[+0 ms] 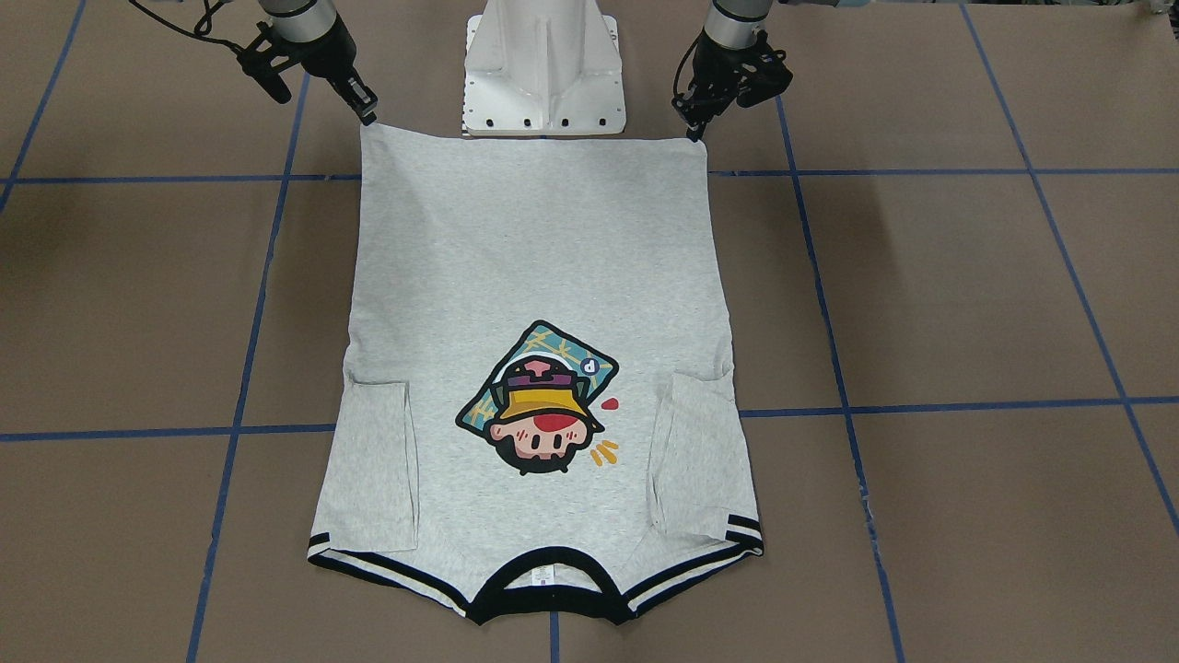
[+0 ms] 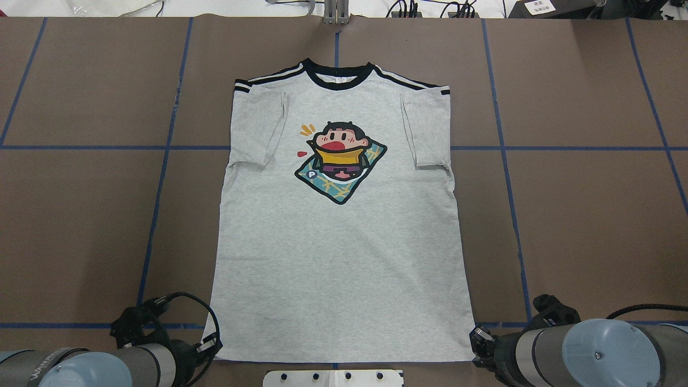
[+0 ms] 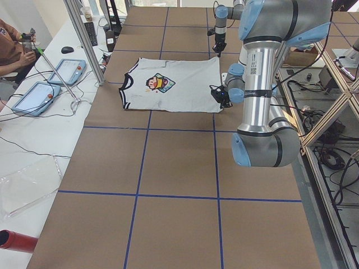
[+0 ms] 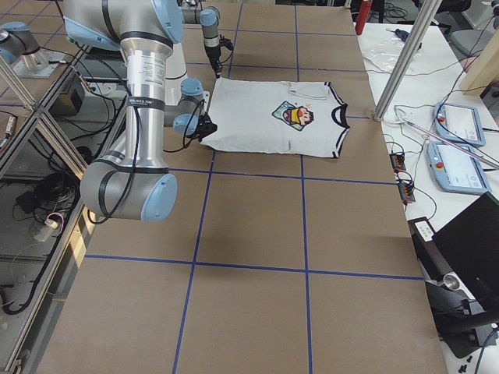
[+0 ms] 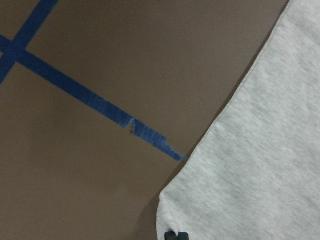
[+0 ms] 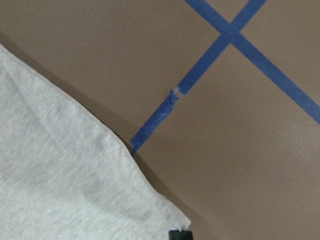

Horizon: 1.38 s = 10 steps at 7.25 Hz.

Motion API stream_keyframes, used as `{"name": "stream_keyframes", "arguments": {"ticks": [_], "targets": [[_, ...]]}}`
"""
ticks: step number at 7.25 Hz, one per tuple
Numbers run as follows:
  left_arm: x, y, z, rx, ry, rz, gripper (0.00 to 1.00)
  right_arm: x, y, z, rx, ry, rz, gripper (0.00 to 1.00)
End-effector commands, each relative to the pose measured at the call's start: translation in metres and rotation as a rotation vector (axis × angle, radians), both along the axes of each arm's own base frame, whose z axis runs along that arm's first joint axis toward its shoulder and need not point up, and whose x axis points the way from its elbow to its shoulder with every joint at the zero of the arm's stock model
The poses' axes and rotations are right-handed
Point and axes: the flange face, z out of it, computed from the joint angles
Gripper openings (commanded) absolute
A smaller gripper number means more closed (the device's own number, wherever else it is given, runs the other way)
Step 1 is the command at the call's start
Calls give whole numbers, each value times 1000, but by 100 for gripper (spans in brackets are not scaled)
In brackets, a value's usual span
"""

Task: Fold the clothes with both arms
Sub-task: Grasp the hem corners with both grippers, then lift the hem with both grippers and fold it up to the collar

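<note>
Noting sleeves (image 1: 378, 465) tucked in, we see left gripper (image 1: 694, 133) and right gripper (image 1: 368, 117) seemingly pinching the shirt (image 1: 534, 267) at its hem corners, bottom-up fold pending.

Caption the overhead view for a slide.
Grey T-shirt lies flat, sleeves folded in, left gripper and right gripper at its hem corners.

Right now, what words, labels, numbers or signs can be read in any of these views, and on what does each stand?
"P": a single letter on the round badge in the T-shirt print.
Neck label inside the collar: too small to read.
Vertical lettering on the left arm: too blurred to read.
White label beyond the table: blurred.
</note>
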Motion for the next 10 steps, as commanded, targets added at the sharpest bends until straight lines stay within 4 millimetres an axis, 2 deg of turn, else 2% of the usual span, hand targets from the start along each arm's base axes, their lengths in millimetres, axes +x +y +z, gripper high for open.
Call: {"name": "stream_keyframes", "arguments": {"ticks": [1, 2, 3, 4, 5, 6, 7, 8, 9, 10], "targets": [[-35, 10, -39, -6, 30, 21, 0, 13, 0, -7, 0, -11, 3, 0], [-55, 17, -66, -13, 68, 37, 0, 31, 2, -16, -1, -27, -1, 0], [-75, 14, -88, -12, 112, 30, 0, 50, 1, -23, -1, -34, 10, 0], [-92, 0, -100, 2, 142, 0, 0, 75, -25, -43, 5, -77, 84, 0], [-113, -37, -106, 78, 114, -15, 0, 94, -53, -51, 13, -94, 167, 0], [-118, -73, -122, 197, 105, -1, 0, 110, -78, -50, 54, -89, 212, 0], [-106, -109, -120, 288, 58, -10, 0, 116, -103, -58, 154, -108, 188, 0], [-89, -163, -121, 341, 5, -57, 0, 115, -146, -60, 159, -79, 204, 0], [-64, -220, -114, 369, -67, -91, 0, 91, -201, -86, 194, -27, 202, 0], [-62, -265, -102, 411, -115, -113, 0, 69, -236, -94, 228, 60, 174, 0]]}}
